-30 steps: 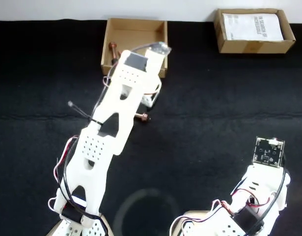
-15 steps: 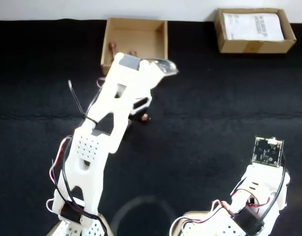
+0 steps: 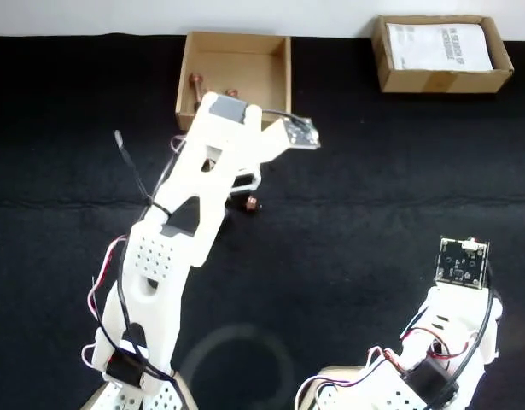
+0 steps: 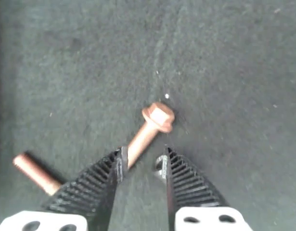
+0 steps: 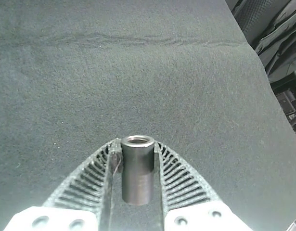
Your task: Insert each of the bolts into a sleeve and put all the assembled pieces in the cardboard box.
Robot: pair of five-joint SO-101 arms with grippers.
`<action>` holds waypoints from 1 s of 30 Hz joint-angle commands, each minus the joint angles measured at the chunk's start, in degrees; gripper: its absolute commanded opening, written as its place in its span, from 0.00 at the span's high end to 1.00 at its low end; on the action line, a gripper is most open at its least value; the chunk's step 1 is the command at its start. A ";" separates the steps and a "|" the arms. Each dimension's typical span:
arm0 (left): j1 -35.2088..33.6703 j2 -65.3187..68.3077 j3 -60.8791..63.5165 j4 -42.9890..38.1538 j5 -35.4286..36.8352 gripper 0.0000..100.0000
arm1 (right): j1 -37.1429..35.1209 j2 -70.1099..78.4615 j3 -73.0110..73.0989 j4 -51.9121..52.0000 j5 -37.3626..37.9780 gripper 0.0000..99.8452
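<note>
Left gripper (image 4: 144, 154) hangs over the black cloth table (image 4: 225, 57), its ribbed black fingers (image 4: 186, 178) part-open and gripping nothing. A copper-coloured bolt with a flanged hexagonal head (image 4: 158, 117) lies flat below, head just past the fingertips, smooth shank running back into the gap between them. Right gripper (image 5: 136, 144) is clamped on a dark grey metal sleeve (image 5: 137, 168), a short upright tube with its bore showing. The open brown cardboard box (image 3: 183, 77) sits just beyond the left gripper.

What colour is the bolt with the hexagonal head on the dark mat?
Copper-coloured. The bolt shows best in the left wrist view.
</note>
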 commanded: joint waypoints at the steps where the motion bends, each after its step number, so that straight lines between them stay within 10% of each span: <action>1: 1.71 0.04 -0.31 -2.55 -0.97 0.87 | -0.66 -0.66 0.40 -1.45 0.97 0.99; 30: 4.62 7.60 -8.22 1.76 1.76 0.99 | -3.82 -0.48 3.91 -11.30 0.53 0.99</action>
